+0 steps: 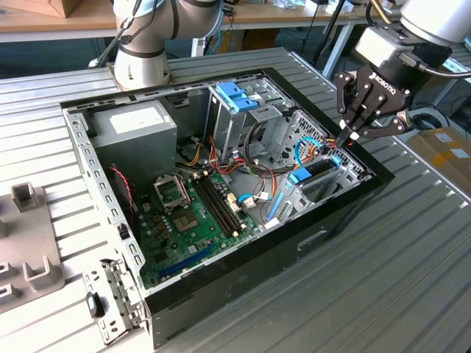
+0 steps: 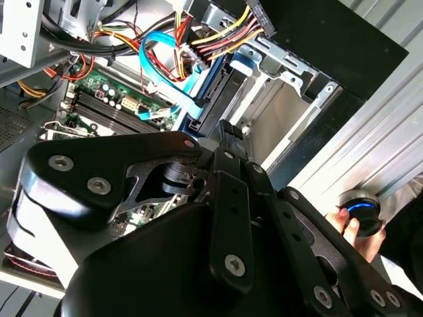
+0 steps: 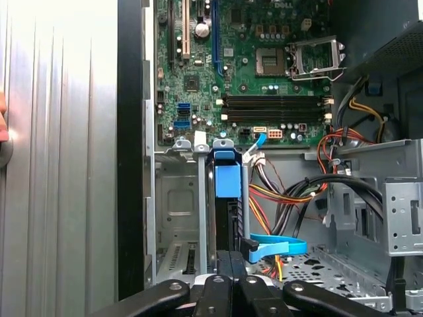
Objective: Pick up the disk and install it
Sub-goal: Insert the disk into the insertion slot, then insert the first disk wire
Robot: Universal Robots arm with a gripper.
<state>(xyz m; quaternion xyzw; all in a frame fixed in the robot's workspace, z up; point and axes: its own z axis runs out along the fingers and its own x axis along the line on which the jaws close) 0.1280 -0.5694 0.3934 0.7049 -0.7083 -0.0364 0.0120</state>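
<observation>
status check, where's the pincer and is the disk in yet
Pincer fingers together, over the case's drive bay. Disk standing on edge in the bay slot, blue carrier end showing. Blue cable and wire bundle lie beside it.

Arm (image 1: 147,37): silver-grey tubes, rounded joint housings, black cable along it. Gripper (image 1: 352,134): black linkage body, white lettering, silver screw heads; its white wrist block sits just above the computer case (image 1: 243,250).
</observation>
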